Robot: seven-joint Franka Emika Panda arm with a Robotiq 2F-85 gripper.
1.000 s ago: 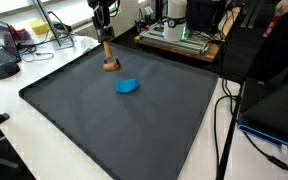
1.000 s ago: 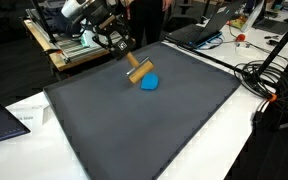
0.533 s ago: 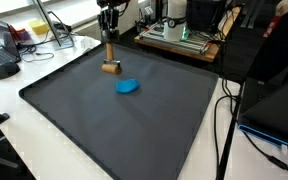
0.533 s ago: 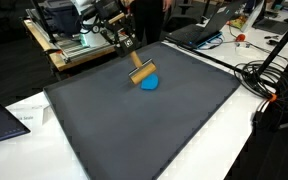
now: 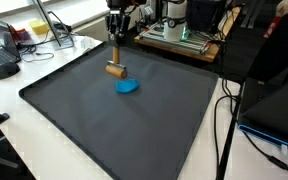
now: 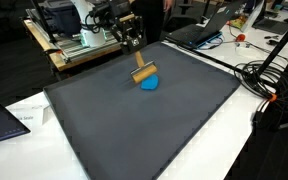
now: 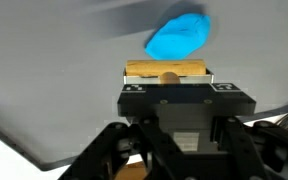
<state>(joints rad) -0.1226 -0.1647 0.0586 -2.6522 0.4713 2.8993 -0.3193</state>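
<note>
Currently held: a wooden roller (image 5: 115,64), gripped high on its handle, with its crosswise head hanging lowest.
Gripper (image 5: 115,37): closed tight on the roller's handle; in both exterior views it stands above the blue lump and a little behind it, pointing down.
Gripper in the wrist view (image 7: 167,86): the black body fills the lower frame, and the roller's head (image 7: 166,71) lies as a pale bar across the fingertips.
Blue lump (image 5: 128,87): a flat, rounded blue piece lying on the mat, apart from the gripper.
Roller against the lump: in an exterior view the head (image 6: 141,76) sits just beside the blue lump (image 6: 148,83), on its far side; whether the two touch cannot be told.
Roller against the mat: the head hangs clear above the surface; there is no contact.
Lump in the wrist view (image 7: 180,35): beyond the roller's head, slightly to one side.
Dark mat (image 5: 134,135): a large grey sheet under the blue lump, spreading widely toward the camera from it.
White table (image 5: 44,60): shows around the mat's edges, well apart from the lump.
Cables (image 6: 272,78): coiled off the mat, far from the lump.
</note>
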